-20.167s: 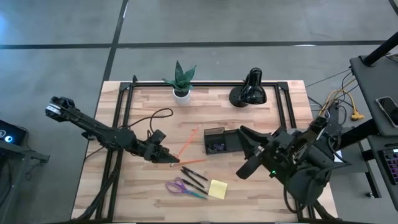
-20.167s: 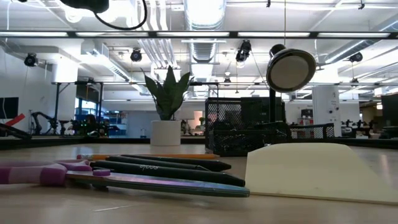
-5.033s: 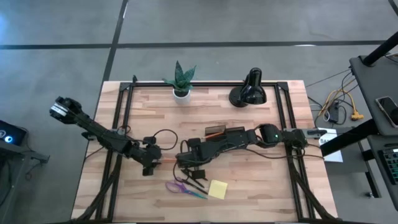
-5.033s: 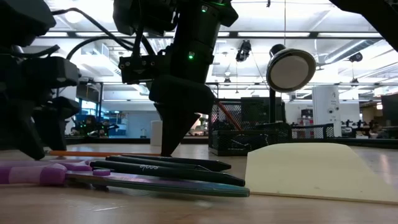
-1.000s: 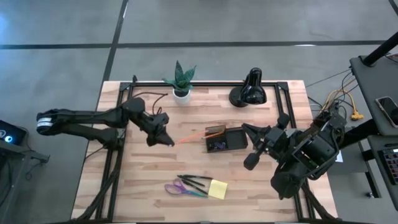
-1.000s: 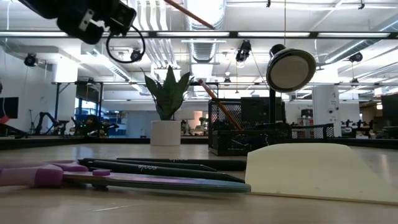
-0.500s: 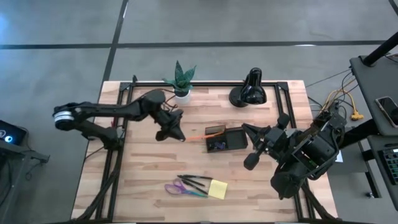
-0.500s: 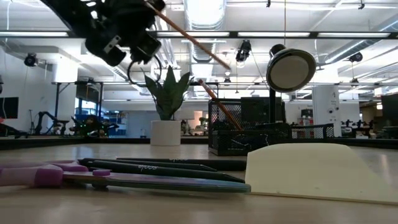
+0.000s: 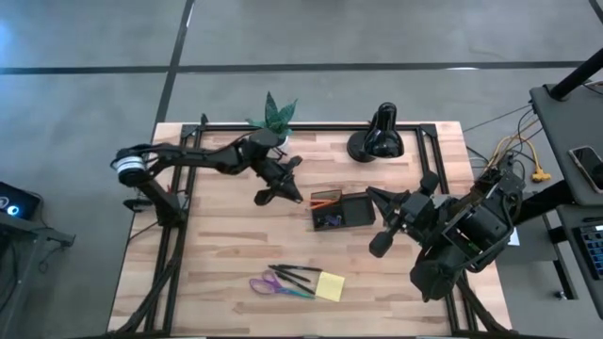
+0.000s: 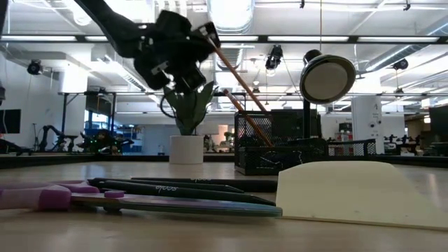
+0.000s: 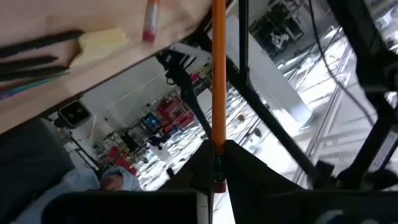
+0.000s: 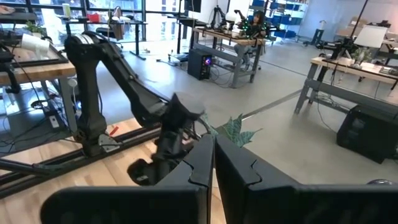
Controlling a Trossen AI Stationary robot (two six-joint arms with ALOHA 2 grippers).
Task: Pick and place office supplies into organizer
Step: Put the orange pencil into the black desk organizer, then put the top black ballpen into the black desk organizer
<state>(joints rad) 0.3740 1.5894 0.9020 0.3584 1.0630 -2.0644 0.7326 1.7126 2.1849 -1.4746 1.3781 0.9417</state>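
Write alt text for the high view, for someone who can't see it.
Seen from above, the left gripper holds an orange pencil at the left end of the dark organizer in the middle of the wooden table. The right gripper waits shut, right of the organizer. Purple-handled scissors, black pens and a yellow sticky-note pad lie near the front edge.

high: straight down | low: table-level | shared: organizer [image 9: 340,210]

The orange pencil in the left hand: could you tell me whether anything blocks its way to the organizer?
Nothing visible does. The left hand holds the orange pencil with its far end over the organizer's left compartment.
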